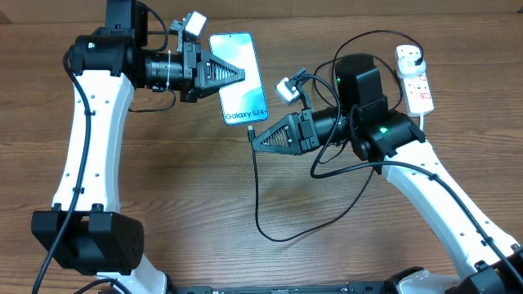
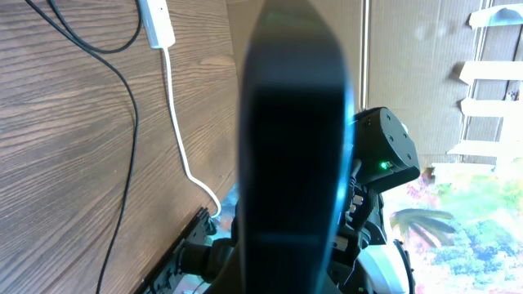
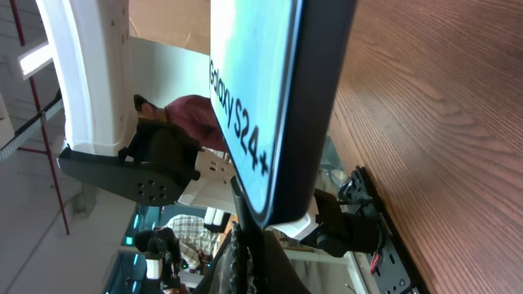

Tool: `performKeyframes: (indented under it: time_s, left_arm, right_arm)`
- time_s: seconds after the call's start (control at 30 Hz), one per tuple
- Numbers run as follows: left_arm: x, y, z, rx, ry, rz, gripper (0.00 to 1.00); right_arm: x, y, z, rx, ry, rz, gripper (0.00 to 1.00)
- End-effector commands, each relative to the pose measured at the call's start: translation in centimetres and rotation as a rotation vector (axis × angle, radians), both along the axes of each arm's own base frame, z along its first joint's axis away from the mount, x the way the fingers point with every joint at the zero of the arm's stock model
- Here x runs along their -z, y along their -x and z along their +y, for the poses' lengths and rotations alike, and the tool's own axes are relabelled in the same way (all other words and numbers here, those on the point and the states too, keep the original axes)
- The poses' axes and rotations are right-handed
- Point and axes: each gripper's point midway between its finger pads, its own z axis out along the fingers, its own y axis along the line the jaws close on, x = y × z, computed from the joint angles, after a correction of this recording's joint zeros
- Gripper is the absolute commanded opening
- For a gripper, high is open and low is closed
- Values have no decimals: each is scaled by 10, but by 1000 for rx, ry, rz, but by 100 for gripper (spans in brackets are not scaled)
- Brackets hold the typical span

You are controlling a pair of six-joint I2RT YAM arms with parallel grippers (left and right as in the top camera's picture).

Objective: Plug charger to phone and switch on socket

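Two arms meet over a wood-grain surface. At left, the left fingers are fully closed on the left long edge of the phone and hold it with its blue-teal screen facing up. The left wrist view shows the phone edge-on as a dark slab filling the centre of the frame. The right wrist view shows the phone raised clear of the wood, its bottom edge marked "Galaxy S24+".

Just below that bottom edge, the right fingers are pinched shut on the tip end of the charger. The tip lies right at the phone's lower edge, but whether it is seated cannot be told. From the fingers the thin black cable drops toward the near side, loops on the surface, then runs back up to the right past the right arm.

At far right the socket lies flat near the back edge, well apart from the phone. Its thick white cord trails across the wood.
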Motion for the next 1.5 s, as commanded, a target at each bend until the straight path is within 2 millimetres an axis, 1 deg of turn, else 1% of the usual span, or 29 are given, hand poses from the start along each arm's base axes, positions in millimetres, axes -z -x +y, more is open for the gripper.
performKeyframes:
  time_s: [0.0, 0.5, 1.07, 1.47]
  left_arm:
    - [-7, 3, -4, 24, 29, -26, 4]
    - [-7, 6, -9, 39, 30, -26, 4]
    - [-7, 6, -9, 39, 30, -27, 4]
    - [-8, 7, -9, 50, 36, -59, 4]
  right_arm:
    - [-10, -3, 0, -2, -17, -30, 4]
    - [-9, -4, 0, 8, -11, -32, 4]
    - [-9, -4, 0, 8, -11, -33, 4]
    - [-10, -5, 0, 8, -13, -36, 4]
